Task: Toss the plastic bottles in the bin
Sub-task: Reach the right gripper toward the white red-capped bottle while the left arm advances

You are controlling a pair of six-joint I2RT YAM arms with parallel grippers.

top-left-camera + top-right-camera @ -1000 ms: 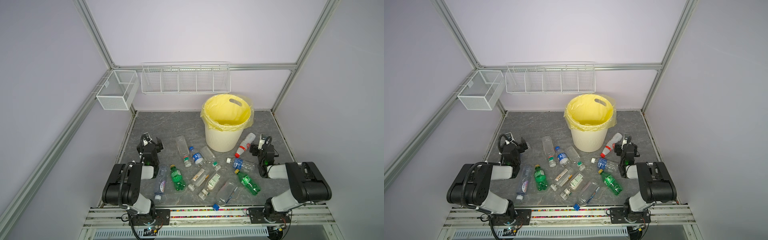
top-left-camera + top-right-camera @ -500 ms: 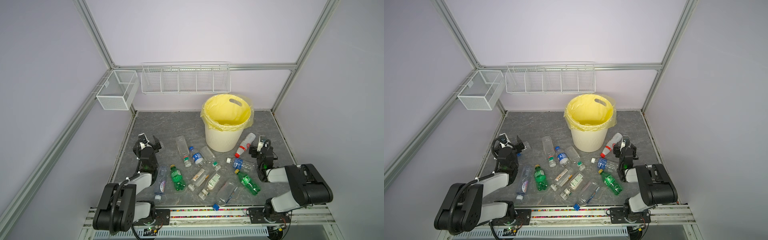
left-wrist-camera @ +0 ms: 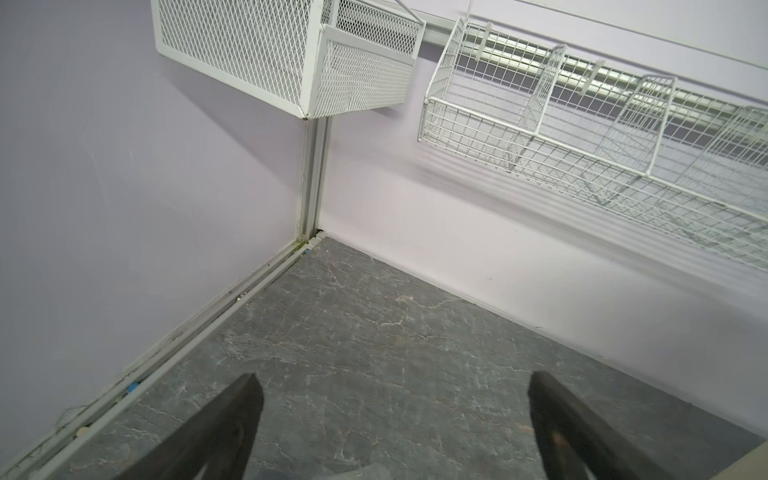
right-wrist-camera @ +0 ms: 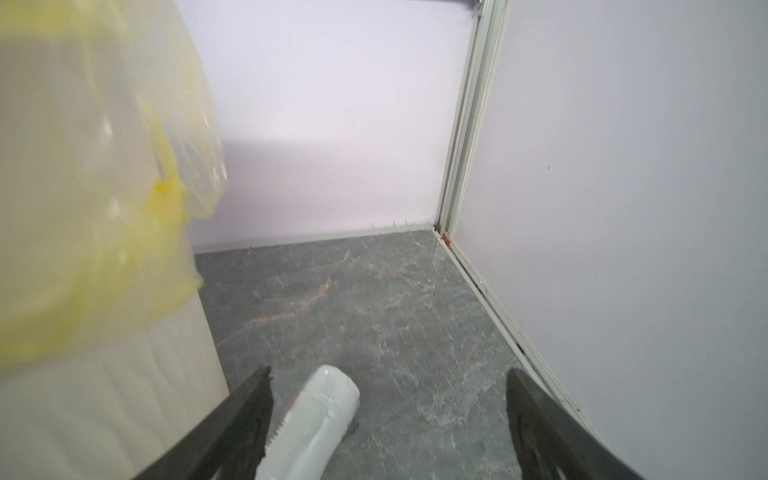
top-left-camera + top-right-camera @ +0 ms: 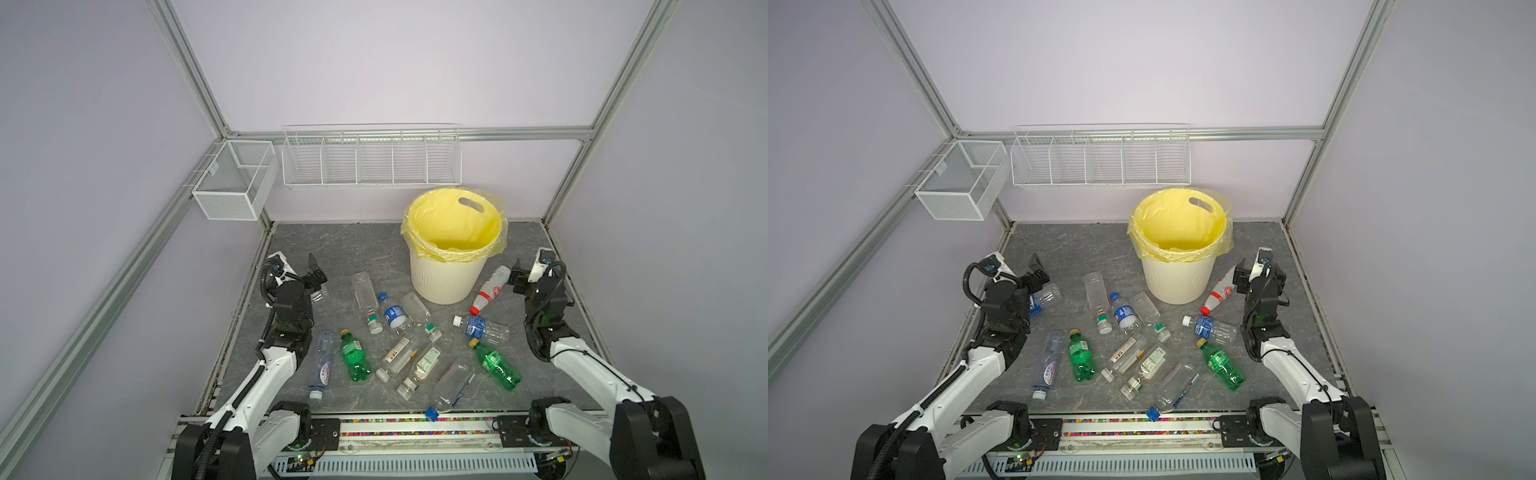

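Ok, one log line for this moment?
left gripper: open, empty | right gripper: open, at base of red-capped bottle | bin: nothing visible inside

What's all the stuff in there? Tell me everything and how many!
bin: 1, cream with yellow bag, upright at the back
green bottles: 2, green, lying either side of the heap, second here
red-capped bottle: 1, whitish, lying right of the bin
clear bottles: about 9, mixed caps, scattered before the bin
wire baskets: 2, white, hung on the walls
table: 1, grey marbled
left tool: black, open, empty
right tool: black, open, by the red-capped bottle
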